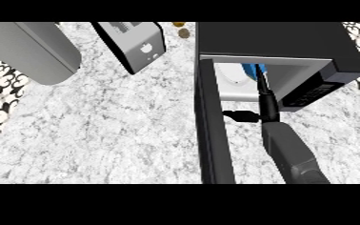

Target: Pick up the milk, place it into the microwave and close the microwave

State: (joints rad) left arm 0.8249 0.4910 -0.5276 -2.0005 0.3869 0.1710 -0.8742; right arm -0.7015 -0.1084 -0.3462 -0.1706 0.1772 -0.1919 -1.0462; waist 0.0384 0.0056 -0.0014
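The right robot hand [262, 91] reaches into the open microwave [281, 43], where we see its thumb spread away from the milk [250, 70] already set inside.

One grey forearm [288, 150] rose from the lower right edge, angled up and slightly leftward. Its black right hand [265, 102] stretched forward, thumb jutting left; whether the fingers were curled could not be seen.
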